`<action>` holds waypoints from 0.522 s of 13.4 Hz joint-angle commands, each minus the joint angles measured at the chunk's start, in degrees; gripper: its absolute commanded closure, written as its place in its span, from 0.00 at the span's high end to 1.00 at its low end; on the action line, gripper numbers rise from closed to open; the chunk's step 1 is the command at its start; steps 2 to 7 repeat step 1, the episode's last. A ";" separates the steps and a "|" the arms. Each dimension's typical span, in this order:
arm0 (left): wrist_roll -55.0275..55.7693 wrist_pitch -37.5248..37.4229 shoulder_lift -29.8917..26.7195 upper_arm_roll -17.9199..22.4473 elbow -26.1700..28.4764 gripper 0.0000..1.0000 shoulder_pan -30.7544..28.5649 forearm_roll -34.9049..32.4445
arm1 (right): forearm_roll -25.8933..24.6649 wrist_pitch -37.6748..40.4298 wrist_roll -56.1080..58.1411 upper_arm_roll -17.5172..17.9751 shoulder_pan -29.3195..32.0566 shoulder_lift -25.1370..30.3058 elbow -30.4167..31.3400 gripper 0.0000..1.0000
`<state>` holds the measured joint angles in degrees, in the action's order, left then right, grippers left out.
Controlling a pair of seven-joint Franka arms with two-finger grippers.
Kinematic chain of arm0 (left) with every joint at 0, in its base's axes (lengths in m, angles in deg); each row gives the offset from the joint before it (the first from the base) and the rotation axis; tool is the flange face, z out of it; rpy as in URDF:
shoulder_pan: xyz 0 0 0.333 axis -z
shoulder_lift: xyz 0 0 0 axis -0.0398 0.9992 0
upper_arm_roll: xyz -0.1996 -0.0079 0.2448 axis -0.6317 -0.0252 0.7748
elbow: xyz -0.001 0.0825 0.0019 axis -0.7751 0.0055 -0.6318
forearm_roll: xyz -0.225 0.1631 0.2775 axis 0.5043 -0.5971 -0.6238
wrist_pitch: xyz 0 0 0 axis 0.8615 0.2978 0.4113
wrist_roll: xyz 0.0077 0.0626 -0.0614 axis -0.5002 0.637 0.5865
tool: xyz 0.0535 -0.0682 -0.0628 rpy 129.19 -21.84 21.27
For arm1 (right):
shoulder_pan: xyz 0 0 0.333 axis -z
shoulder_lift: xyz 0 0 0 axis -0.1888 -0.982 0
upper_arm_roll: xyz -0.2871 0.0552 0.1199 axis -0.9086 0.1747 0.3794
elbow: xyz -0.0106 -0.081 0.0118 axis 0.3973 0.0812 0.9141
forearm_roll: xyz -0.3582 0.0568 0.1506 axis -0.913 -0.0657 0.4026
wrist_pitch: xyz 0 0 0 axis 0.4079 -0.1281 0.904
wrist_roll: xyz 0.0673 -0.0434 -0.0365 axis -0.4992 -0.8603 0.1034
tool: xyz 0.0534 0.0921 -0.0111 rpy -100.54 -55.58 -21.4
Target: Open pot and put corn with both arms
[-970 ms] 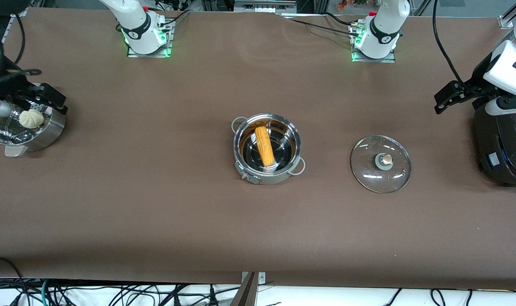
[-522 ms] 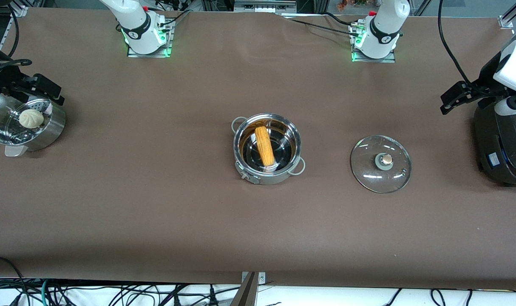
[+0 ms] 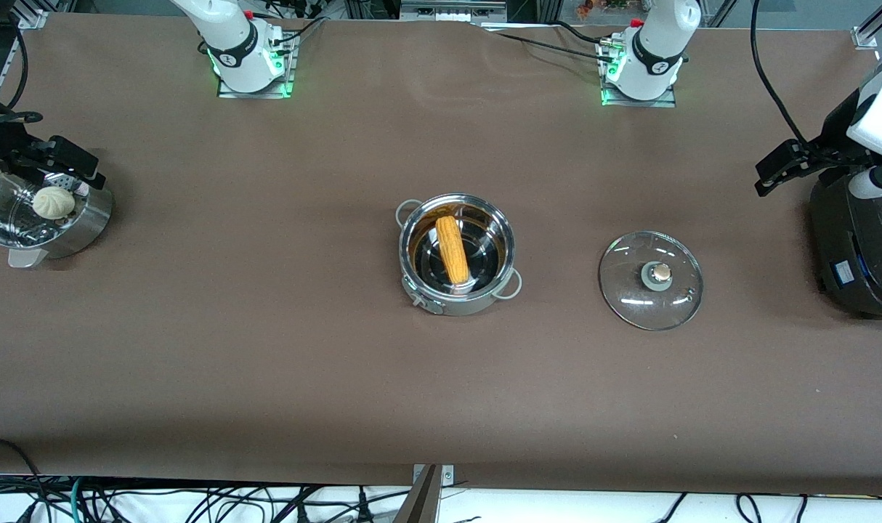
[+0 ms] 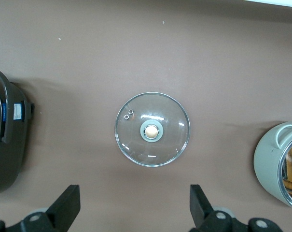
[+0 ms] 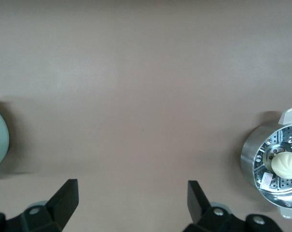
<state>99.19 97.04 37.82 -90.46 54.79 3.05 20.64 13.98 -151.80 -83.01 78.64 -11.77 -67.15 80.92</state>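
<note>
Left gripper [image 4: 131, 208] – jaws spread wide, nothing between them, up in the air over bare cloth between the glass lid [image 3: 651, 280] and the black cooker [image 3: 859, 247]. Looks parked: no load, nothing under the fingers [image 4: 66, 205] to take. Right gripper [image 5: 129, 200] same story – jaws wide apart, empty, hanging by the steamer pan [image 3: 45, 218] at the right arm's end of the table.

Why so far out? My read: both arms are clear of the work because the work looks done. Pot [image 3: 457, 253] sits mid-table, uncovered, and the corn [image 3: 452, 249] lies inside it, slanted across the bottom, one end up near the wall farther from the front cam. The lid rests flat on the cloth, knob [image 3: 660, 273] up, well apart from the pot toward the left arm's end – set down there, I'd say, so the pot mouth stayed free for the drop.

Round about: a pale bun [image 3: 54, 203] in the steamer pan, not part of this job. The cooker sits at the left arm's end, partly under that arm's wrist in the front view. Arm bases [image 3: 245, 54] up top w/ green lights on.

Obstacles – none I can spot; wide open cloth lies around the pot.
</note>
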 commanded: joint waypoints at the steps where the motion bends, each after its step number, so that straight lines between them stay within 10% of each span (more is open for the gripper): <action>1: -0.32 -1.18 1.04 0.43 -2.11 1.00 0.37 -0.13 | -0.70 1.57 0.75 1.75 1.06 -1.26 -2.51 1.00; 7: -0.32 -1.18 1.04 0.43 -2.11 1.00 0.37 -0.13 | -0.70 1.57 0.75 1.75 1.06 -1.26 -2.51 1.00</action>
